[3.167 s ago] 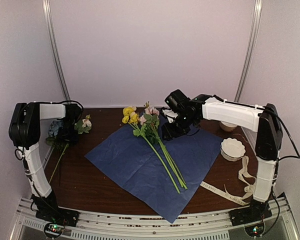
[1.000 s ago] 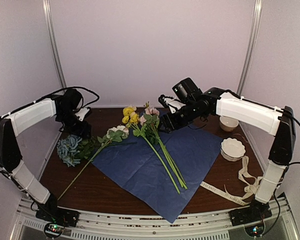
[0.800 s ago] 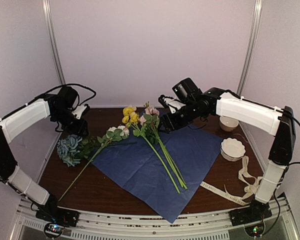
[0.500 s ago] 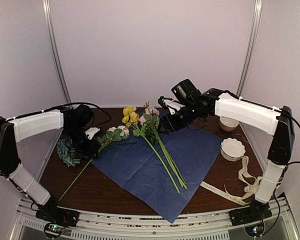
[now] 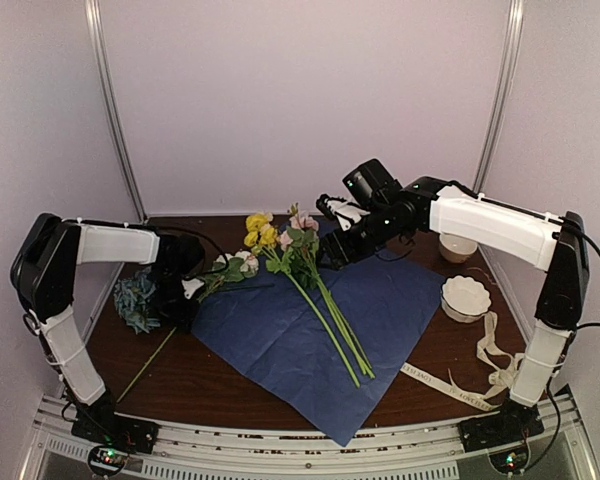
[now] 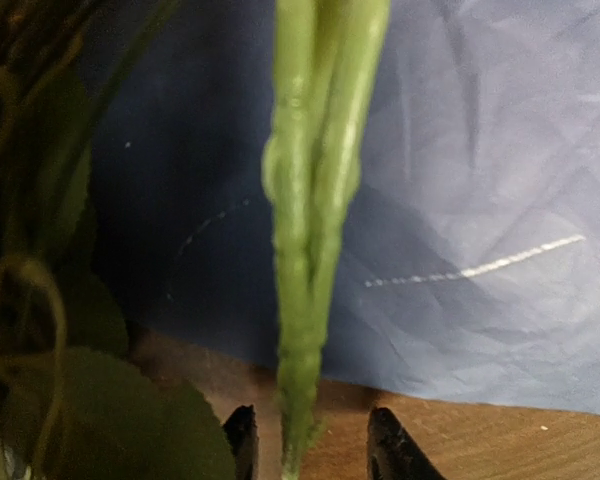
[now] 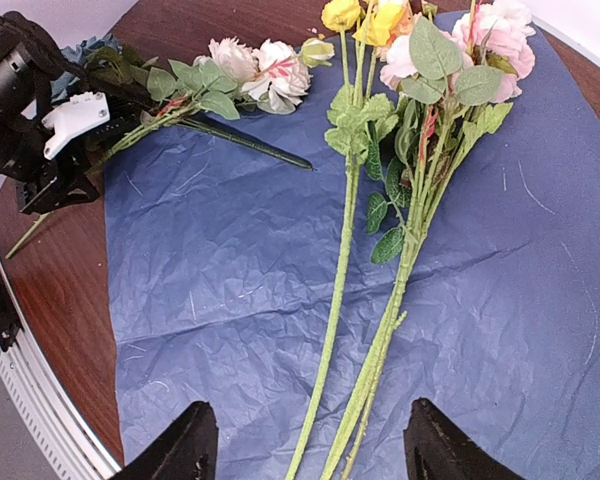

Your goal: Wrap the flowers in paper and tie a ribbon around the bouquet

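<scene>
Wood, dark brown, makes the tabletop point(image 5: 210, 385) under both my arms, and pale lilac walls point(image 5: 300, 100) close the booth behind and at the sides. Out past the outer side of my right gripper point(image 5: 335, 250) stand two white scalloped bowls, the nearer bowl point(image 5: 465, 297) and the farther bowl point(image 5: 457, 246); what they hold I cannot tell. The ribbon point(image 5: 480, 375) lies in loose loops on the wood near the nearer bowl, well apart from either of my grippers. The paper point(image 5: 310, 330) lies spread flat below my right gripper, and the flowers point(image 5: 290, 245) rest on it, blooms just beside that gripper and stems trailing back toward my bases. My right fingers are spread wide above them, holding nothing. My left gripper point(image 5: 185, 295) sits low at the paper's edge, its fingers parted on either side of a long green stem point(image 6: 300, 300) with a gap on each side, so nothing is pinched. That stem's white-and-pink spray point(image 5: 235, 265) lies just ahead of the gripper, a blue hydrangea head point(image 5: 135, 300) lies just outside it, and dark leaves point(image 6: 90, 400) crowd against one finger.
</scene>
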`<state>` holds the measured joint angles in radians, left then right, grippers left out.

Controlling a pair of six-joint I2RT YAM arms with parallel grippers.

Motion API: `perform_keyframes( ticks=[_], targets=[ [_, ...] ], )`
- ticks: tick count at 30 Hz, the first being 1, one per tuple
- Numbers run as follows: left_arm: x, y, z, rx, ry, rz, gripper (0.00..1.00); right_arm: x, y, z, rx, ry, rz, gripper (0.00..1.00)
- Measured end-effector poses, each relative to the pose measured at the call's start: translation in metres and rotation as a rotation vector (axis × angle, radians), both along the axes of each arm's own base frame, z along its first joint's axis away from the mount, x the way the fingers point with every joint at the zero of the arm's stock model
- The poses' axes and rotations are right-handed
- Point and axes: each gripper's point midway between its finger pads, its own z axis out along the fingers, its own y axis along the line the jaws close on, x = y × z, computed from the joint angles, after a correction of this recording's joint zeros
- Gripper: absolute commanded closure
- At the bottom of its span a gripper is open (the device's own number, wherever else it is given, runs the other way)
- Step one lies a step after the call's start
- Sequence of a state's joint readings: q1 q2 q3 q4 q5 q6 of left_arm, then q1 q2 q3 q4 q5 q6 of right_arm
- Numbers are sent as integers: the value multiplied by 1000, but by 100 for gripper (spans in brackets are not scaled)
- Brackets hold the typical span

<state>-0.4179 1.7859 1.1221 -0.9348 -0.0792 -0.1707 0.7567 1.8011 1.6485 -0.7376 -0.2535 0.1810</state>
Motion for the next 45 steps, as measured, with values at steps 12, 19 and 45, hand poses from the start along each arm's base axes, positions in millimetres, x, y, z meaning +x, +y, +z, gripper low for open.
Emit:
perform_keyframes(
  ticks=[12,19,45],
  targets=[
    [14,-5,44,-52,-128,27,100,-1,-2,-2,-12,3,-1,34],
    [37,-60,214,-453,-534,-56,100,-17,10,4,66,11,89,32],
    [-42,-249,392,-1261,-821,-465,28,-106,94,169,885,-58,415,100]
  ],
)
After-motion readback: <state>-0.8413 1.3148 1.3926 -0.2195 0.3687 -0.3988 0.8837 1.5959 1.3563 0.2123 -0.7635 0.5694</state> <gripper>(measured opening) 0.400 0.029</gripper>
